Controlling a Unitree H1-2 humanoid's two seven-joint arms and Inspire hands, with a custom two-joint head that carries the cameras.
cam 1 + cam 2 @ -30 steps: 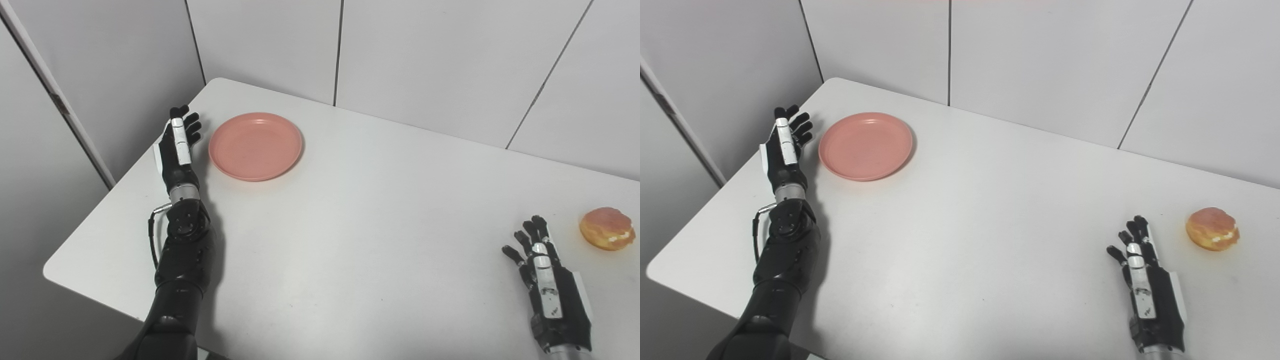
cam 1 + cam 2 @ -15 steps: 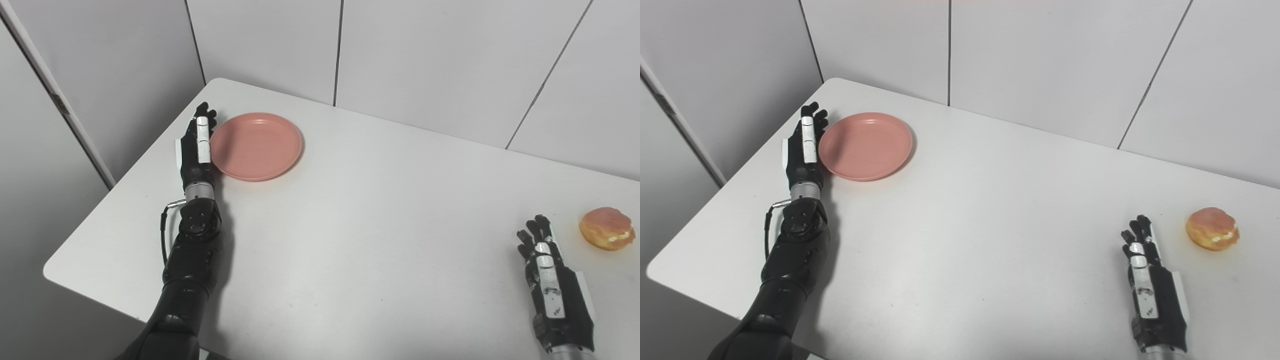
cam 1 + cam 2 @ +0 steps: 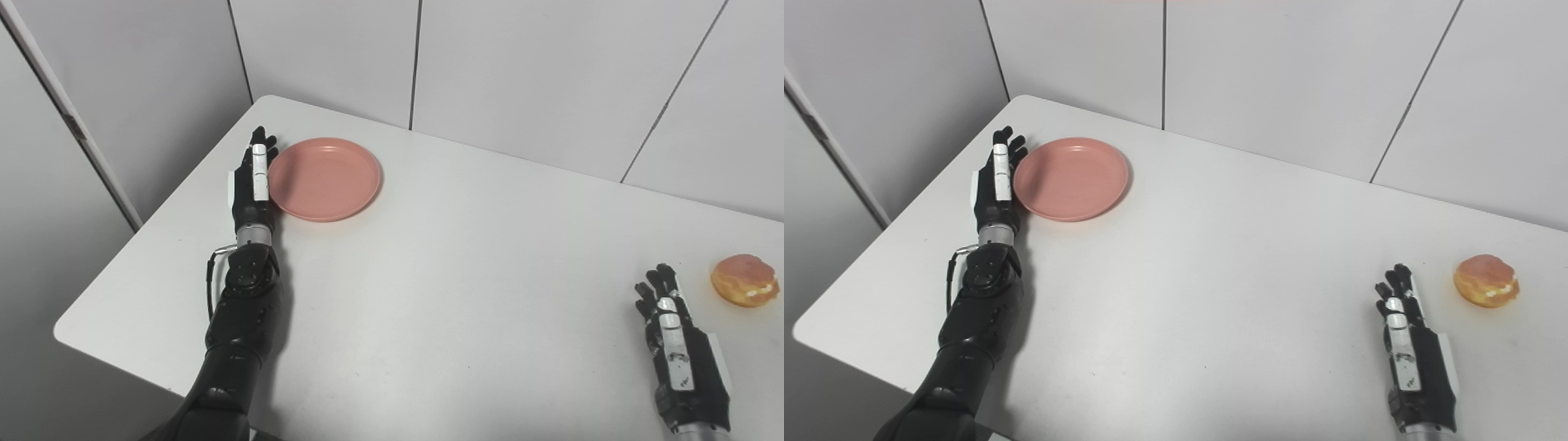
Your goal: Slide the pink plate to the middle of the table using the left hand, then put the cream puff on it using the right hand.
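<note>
- The left robot hand (image 3: 252, 184), black with white panels, is seen held flat and edge-on, fingers straight and together and nothing gripped, its inner side set against the left rim of the plate
- The round, shallow pink plastic plate (image 3: 324, 178) is found in the far left corner of the white counter (image 3: 429, 294), lying directly to the right of that hand, so a push to the right and towards the near edge is judged to be what carries it to the middle
- The middle of the counter is well apart from the plate
- The right robot hand (image 3: 680, 349) is rested low at the near right, fingers extended and loosely apart, nothing held
- The golden, cream-filled round puff (image 3: 743, 280) is placed just beyond and to the right of it, far nearer this hand than the other
</note>
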